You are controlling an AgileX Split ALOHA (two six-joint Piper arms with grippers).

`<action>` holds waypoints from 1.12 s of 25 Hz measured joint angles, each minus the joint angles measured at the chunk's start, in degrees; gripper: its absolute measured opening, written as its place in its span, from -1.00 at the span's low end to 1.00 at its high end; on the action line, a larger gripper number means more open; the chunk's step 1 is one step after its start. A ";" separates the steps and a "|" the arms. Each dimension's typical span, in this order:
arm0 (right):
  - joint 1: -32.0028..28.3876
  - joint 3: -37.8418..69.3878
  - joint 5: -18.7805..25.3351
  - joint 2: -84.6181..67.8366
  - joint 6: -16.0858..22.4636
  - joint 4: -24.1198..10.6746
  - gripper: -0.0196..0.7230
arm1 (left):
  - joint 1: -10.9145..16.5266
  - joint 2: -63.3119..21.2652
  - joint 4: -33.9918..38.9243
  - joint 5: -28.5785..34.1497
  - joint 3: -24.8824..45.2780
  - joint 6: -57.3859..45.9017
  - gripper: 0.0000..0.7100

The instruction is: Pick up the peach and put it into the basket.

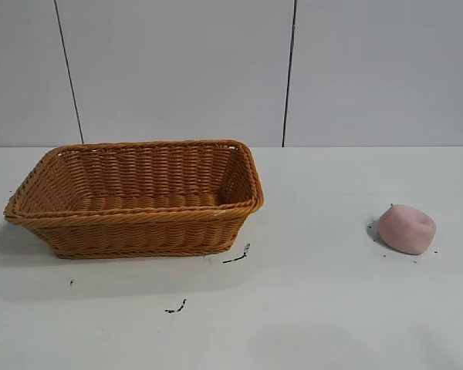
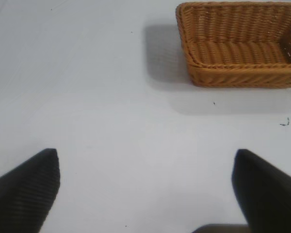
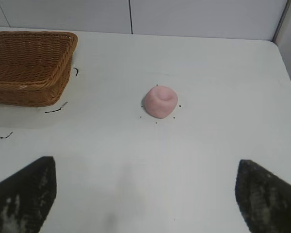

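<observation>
The pale pink peach (image 1: 407,228) lies on the white table at the right, dimple up; it also shows in the right wrist view (image 3: 160,101). The orange-brown wicker basket (image 1: 135,218) stands at the left and is empty; it also shows in the left wrist view (image 2: 242,73) and the right wrist view (image 3: 31,92). Neither arm shows in the exterior view. My right gripper (image 3: 146,187) is open and empty, well short of the peach. My left gripper (image 2: 146,187) is open and empty over bare table, away from the basket.
Small dark specks and scuff marks (image 1: 237,257) lie on the table near the basket's front corner and around the peach. A grey panelled wall (image 1: 177,69) runs behind the table. The table's right edge (image 3: 283,63) shows in the right wrist view.
</observation>
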 joint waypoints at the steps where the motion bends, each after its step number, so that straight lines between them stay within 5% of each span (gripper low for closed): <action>1: 0.00 0.00 0.00 0.00 0.00 0.00 0.93 | 0.00 0.00 0.00 0.00 0.00 0.00 0.95; 10: 0.00 -0.45 -0.74 0.00 0.05 -0.06 0.93 | 0.00 0.00 0.00 0.00 0.00 0.00 0.95; 13: 0.00 -3.60 -5.98 3.05 0.98 -0.36 0.93 | 0.00 0.00 0.00 0.00 0.00 0.00 0.95; 18: 0.00 -12.28 -9.95 22.26 2.12 -0.71 0.93 | 0.00 0.00 0.00 0.00 0.00 0.00 0.95; 28: 0.00 -32.84 -6.79 65.68 2.19 -0.84 0.93 | 0.00 0.00 0.00 0.00 0.00 0.00 0.95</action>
